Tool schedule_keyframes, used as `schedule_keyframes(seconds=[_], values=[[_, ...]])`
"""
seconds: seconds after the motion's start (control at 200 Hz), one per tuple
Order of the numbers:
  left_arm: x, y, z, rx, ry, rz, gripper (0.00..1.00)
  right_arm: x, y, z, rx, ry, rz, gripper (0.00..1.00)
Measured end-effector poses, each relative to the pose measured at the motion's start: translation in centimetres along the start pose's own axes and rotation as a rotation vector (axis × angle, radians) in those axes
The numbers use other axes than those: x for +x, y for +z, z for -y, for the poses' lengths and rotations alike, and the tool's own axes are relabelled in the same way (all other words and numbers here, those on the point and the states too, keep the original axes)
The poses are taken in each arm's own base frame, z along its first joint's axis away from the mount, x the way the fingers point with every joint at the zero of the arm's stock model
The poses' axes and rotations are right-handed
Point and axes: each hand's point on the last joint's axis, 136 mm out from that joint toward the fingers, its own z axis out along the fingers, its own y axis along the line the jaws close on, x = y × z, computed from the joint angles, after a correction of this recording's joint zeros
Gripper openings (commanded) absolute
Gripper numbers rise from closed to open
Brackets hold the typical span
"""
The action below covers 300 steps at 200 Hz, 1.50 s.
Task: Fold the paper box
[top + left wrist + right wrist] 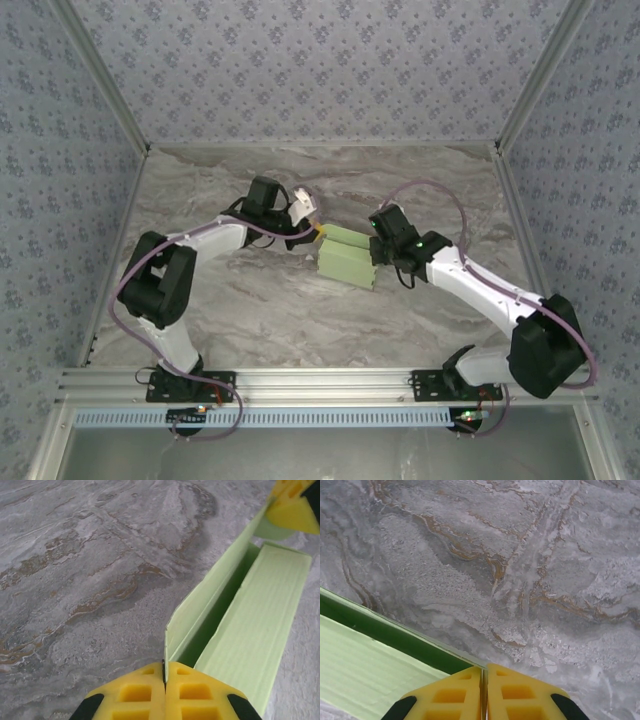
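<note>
Jaws on the left gripper [164, 677] are being pressed fully together, and the thin top edge of one long wall of the paper box [255, 615] is being pinched in their seam. Jaws on the right gripper [484, 674] are likewise being held closed, and the other end of what seems to be that same upright wall is running into their seam, so a pinch on the card is judged likely there too.

From the top camera, the pale green box [348, 258] is lying near the middle of the grey marbled bench [250, 310]. It is being gripped by the left gripper [318, 235] at its 10 o'clock corner and by the right gripper [375, 245] at about 2 o'clock.

The box is being seen half formed, as an open trough beside a flat ribbed panel. The step in hand is judged to be standing up and creasing this long wall. Next, both ends would need turning along the fold line together, gently, so that the thin card is not twisted or torn.
</note>
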Motion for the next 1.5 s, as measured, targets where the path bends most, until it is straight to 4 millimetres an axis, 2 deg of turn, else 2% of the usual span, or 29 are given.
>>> schedule_keyframes(seconds=[0.08, 0.285, 0.555, 0.79, 1.129, 1.379, 1.424, 1.499], values=[[-0.1, 0.2, -0.3, -0.048, -0.029, 0.004, 0.00, 0.1, 0.1, 0.0, 0.012, 0.045, 0.000, 0.13], [-0.4, 0.0, 0.6, -0.186, -0.098, 0.026, 0.00, 0.5, 0.0, -0.2, 0.072, 0.182, -0.004, 0.13], [-1.0, -0.7, 0.5, -0.344, -0.146, 0.076, 0.00, -0.8, -1.4, -1.2, 0.137, 0.247, 0.020, 0.16], [0.7, -0.3, 1.0, -0.358, -0.206, 0.092, 0.00, -1.0, -1.6, -1.5, 0.131, 0.295, 0.025, 0.15], [1.0, -0.2, 1.0, -0.403, -0.248, 0.133, 0.00, -0.6, -1.3, -1.6, 0.124, 0.312, 0.021, 0.18], [1.1, 0.3, 1.8, -0.476, -0.199, 0.146, 0.00, 0.9, -0.9, -1.0, 0.132, 0.320, 0.007, 0.18], [1.1, 0.3, 1.9, -0.493, -0.187, 0.147, 0.00, 0.9, -1.0, -1.0, 0.127, 0.323, 0.007, 0.20], [1.0, 0.4, 2.1, -0.512, -0.164, 0.150, 0.00, 1.1, -1.3, -1.0, 0.116, 0.327, 0.006, 0.29]])
